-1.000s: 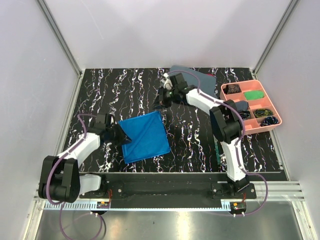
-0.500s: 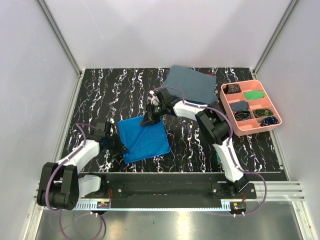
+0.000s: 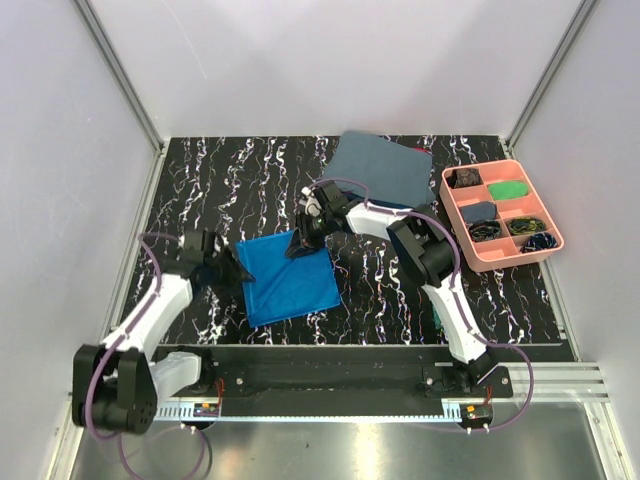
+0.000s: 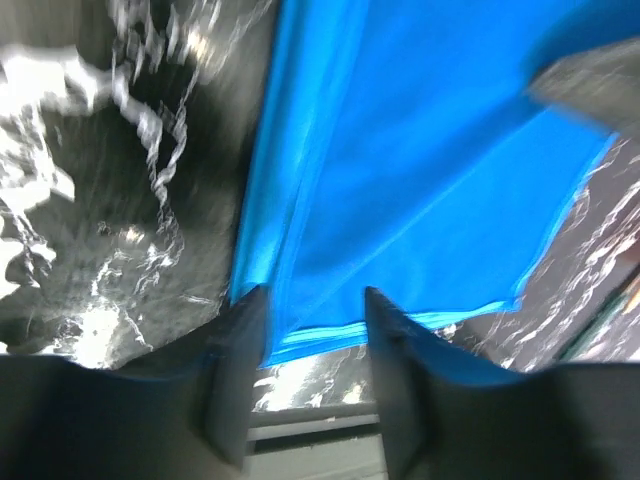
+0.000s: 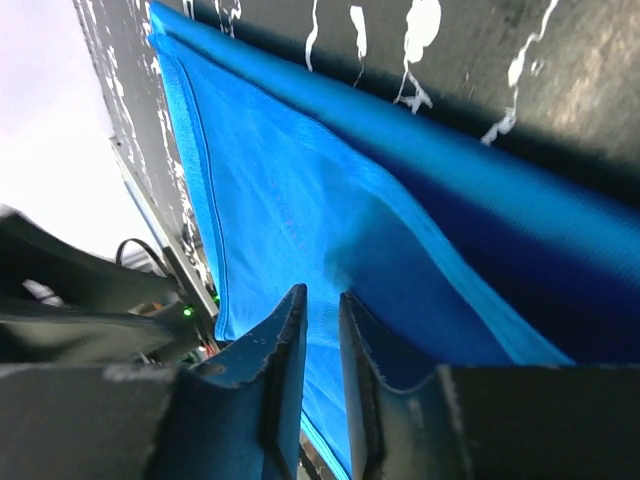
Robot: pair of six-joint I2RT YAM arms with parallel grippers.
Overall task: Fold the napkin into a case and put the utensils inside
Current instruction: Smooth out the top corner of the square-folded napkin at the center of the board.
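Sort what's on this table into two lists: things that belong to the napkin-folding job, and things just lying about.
Belongs to the job:
- blue napkin
- left end effector, at its near-left edge
- right end effector, at its far corner

Just lying about:
- grey-blue cloth
- pink tray of small items

A robotics lab cell is being indicated: the marbled table (image 3: 260, 180) is being enclosed by white panels (image 3: 340, 60) and upper-left aluminium framing (image 3: 122, 75).

white links, purple cables, blk L claw (image 3: 240, 272), R claw (image 3: 297, 246)
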